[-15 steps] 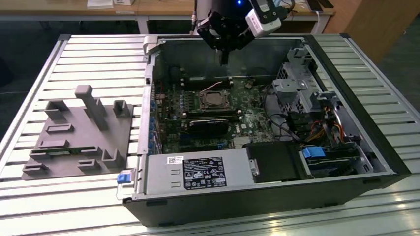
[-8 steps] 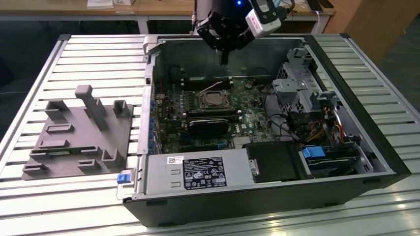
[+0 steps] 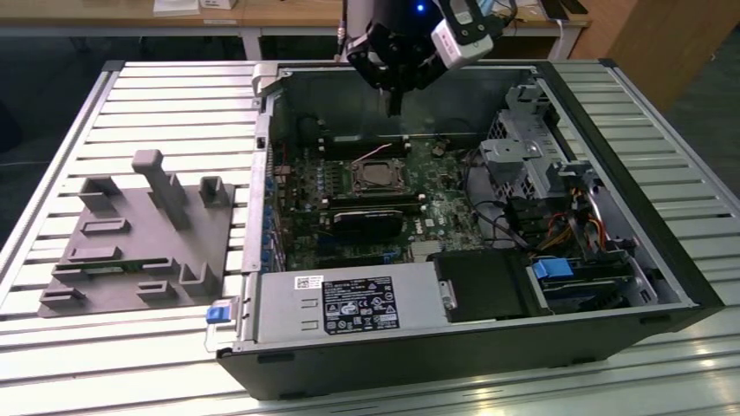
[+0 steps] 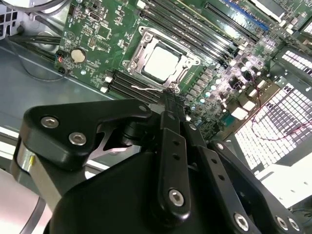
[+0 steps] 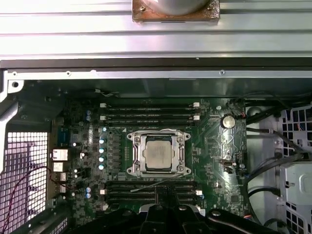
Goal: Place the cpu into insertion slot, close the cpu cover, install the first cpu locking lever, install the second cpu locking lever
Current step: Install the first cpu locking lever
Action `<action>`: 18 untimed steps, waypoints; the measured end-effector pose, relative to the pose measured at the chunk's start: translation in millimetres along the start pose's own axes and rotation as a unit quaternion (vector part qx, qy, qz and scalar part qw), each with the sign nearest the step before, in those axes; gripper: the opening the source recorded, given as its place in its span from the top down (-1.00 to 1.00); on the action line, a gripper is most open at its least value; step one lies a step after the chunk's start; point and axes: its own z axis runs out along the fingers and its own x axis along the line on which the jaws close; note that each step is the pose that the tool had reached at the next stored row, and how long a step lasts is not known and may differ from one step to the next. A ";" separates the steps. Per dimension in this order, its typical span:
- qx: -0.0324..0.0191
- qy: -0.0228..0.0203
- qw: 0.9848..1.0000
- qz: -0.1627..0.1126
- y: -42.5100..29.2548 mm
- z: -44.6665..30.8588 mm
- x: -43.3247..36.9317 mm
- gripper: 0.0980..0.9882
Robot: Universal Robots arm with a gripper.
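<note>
**Exterior view:** The black open-sided computer case (image 3: 463,364) lies flat on the slatted metal surface (image 3: 173,95). A grey moulded fixture (image 3: 139,234) sits on the slats at the exterior view's left, close beside the case. The black gripper (image 3: 396,108) hangs over the far part of the case interior, pointing down. Its jaws taper to a single point and nothing hangs from them. The cpu (image 3: 379,179), a small flat square chip w/ a pale silver-grey metal top, sits in the insertion slot (image 3: 359,186), a small silver-rimmed square socket. A larger black rectangular block (image 3: 367,221) lies just on the slot's near side.

**Second wrist view:** You see the gripper (image 4: 170,97) w/ its jaws clenched together, tips meeting, gripping nothing. The cpu (image 4: 162,61) lies flat in the socket on the green circuit board (image 4: 97,29). A thin silver rod (image 4: 146,89) lies between the jaw tips and the socket. I can't tell if the tips touch it.

**First wrist view:** The cpu (image 5: 158,153) is seated square. The cpu cover (image 5: 158,138), a thin silver square metal frame, lies flat around it, so the chip top shows through the central opening. The thin rod (image 5: 170,181) slants across the long black memory slots (image 5: 146,187) beside the socket. The gripper (image 5: 163,195) tips are just beyond it.
</note>
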 end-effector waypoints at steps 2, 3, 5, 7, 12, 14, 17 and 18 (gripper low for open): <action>0.000 0.000 1.000 0.000 0.1 0.7 0.0 0.98; 0.000 -0.001 1.000 0.000 0.1 0.7 0.0 0.98; 0.000 -0.007 1.000 -0.001 0.0 1.5 0.0 0.98; 0.000 -0.013 1.000 -0.001 -0.1 2.8 -0.1 0.98; 0.000 -0.014 1.000 -0.001 0.1 6.8 -0.1 0.98; 0.000 -0.014 1.000 -0.001 1.4 10.0 -0.1 0.98; 0.000 -0.013 1.000 -0.003 4.8 14.2 -0.1 0.98; 0.000 -0.013 1.000 -0.005 5.1 15.0 -0.2 0.98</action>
